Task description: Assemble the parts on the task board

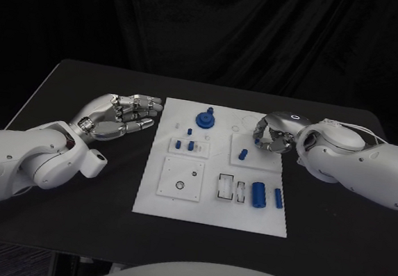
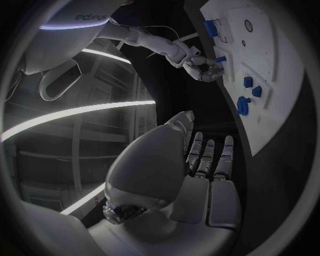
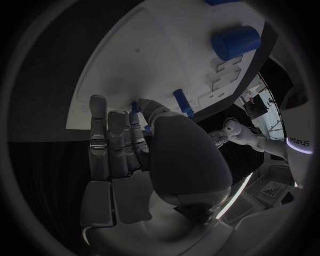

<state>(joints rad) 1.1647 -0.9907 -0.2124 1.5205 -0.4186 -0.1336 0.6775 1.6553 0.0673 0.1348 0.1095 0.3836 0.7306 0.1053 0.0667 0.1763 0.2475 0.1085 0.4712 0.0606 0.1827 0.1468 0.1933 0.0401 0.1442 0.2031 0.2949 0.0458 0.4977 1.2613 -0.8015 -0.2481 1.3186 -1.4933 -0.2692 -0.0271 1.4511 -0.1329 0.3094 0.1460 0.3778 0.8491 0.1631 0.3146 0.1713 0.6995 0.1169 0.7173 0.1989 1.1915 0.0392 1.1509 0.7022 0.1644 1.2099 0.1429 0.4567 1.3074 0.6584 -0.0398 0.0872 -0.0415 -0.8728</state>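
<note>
Currently left hand (image 1: 126, 117) empty, fingers apart | right hand (image 1: 274, 135) curled over task board (image 1: 210, 213), grasp unclear

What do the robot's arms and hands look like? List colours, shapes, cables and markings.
Both arms are smooth, rounded white shells. The left hand and right hand are silver metal with segmented fingers. A thin white cable loops along the right arm. Lettering shows on that arm's shell, and the left arm is marked near a glowing strip.

The white task board (image 1: 210, 213) is laid flat in the middle of the black table. Small blue parts (image 1: 259, 194) are spread over it: a round knobbed piece (image 1: 205, 119) near its far edge, cylinders near its right edge.
</note>
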